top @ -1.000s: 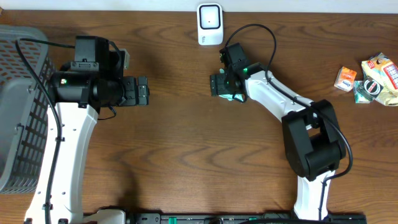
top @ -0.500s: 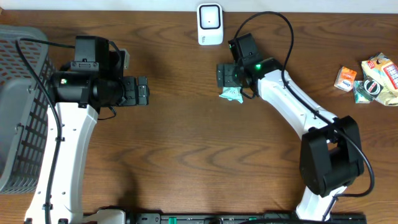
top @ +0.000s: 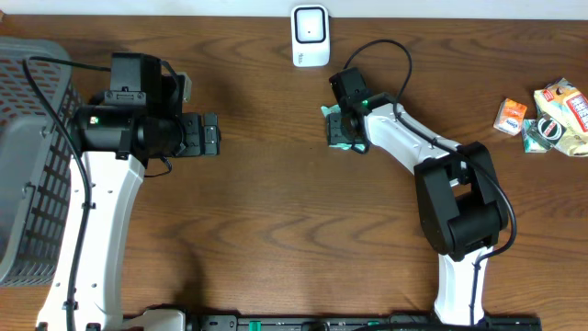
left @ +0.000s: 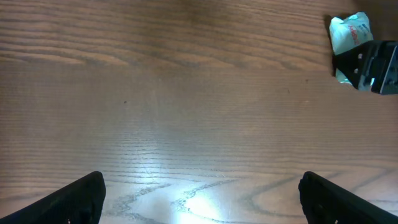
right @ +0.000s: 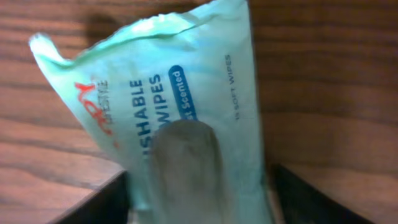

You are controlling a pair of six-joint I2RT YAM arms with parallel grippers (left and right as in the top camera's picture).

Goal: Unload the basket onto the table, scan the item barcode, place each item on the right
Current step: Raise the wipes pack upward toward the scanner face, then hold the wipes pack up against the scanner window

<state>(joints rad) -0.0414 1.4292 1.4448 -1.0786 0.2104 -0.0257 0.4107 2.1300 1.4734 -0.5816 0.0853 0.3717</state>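
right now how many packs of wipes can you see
1. The wipes pack sits between the fingers of the right pincer, near the scanner. The packets at the far right look different, though they could hide another.

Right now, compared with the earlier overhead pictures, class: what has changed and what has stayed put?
The right pincer pulled back from nearer the scanner and settled over the wipes pack, its jaws narrowing on either side of it; whether it grips firmly cannot be told. The pack barely shifted. The left pincer stayed wide open and still; basket and snack packets did not move.
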